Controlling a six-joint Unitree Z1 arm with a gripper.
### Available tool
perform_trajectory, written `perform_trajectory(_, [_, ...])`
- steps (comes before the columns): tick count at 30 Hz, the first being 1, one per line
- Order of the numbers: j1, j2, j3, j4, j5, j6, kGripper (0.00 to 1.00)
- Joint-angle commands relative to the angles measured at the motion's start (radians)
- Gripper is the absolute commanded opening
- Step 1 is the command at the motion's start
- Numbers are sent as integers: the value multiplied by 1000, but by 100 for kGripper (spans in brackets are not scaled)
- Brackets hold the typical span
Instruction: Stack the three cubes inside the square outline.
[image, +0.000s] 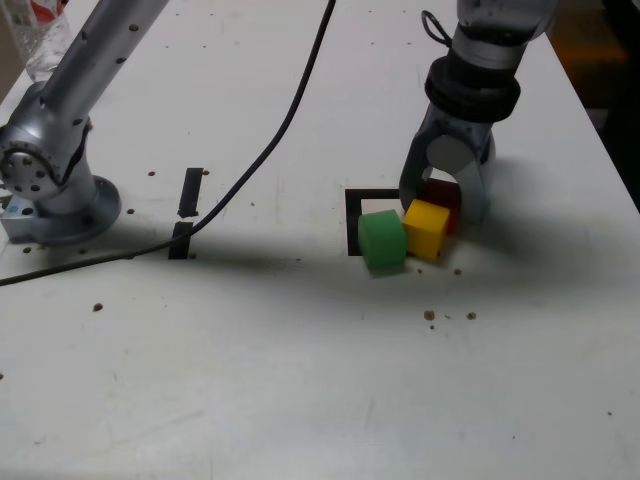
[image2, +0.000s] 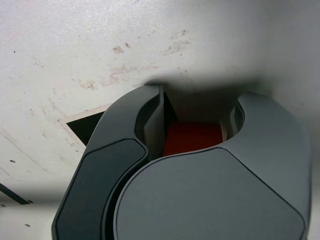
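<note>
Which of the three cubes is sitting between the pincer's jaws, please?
The red cube; the pincer is shut on it, while the yellow cube and green cube sit free.

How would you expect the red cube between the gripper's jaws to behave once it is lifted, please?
The red cube looks solid and flat-faced, so it probably stays rigid and won't roll. It is narrower than the gripper, so the jaws likely hold it squarely, though smooth sides might slip a little. The yellow cube sits right beside it and may get nudged.
</note>
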Motion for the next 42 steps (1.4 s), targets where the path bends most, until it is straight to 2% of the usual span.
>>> perform_trajectory(1, [0,-25,-6,-1,4,2,8])
perform_trajectory(7, [0,-73,-11,4,32,2,1])
perform_trajectory(13, [2,-103,-8,10,52,1,0])
perform_trajectory(25, [23,-77,14,-8,84,-4,0])
perform_trajectory(28, [25,-65,26,-19,80,-6,0])
perform_trajectory(33, [24,-58,52,-22,51,-11,0])
perform_trajectory(42, [-5,-131,152,-4,15,-30,0])
